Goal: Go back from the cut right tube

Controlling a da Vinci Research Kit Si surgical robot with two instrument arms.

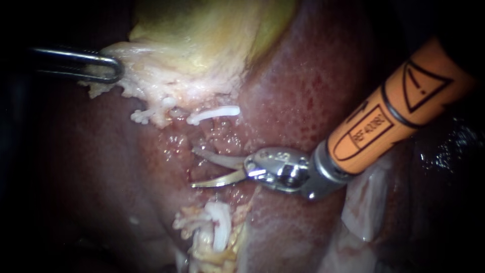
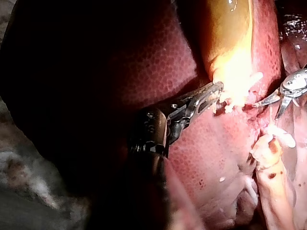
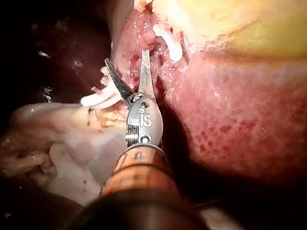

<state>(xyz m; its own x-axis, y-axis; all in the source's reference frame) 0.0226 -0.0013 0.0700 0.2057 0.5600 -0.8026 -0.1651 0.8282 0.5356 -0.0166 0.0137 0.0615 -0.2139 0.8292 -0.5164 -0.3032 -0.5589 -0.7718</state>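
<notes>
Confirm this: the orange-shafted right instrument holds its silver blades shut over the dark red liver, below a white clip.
Not quite: the orange-shafted right instrument has its silver blades open, a clear gap between them, as the endoscope view shows. The rest holds: over the dark red liver, below a white clip.

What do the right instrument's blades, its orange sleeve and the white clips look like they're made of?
Blades of the right instrument: polished metal, likely steel; silvery with bright glints. Orange sleeve: probably smooth plastic or coating; matte, uniform colour, printed marks. White clips: look like plastic; opaque, smooth, evenly white.
</notes>
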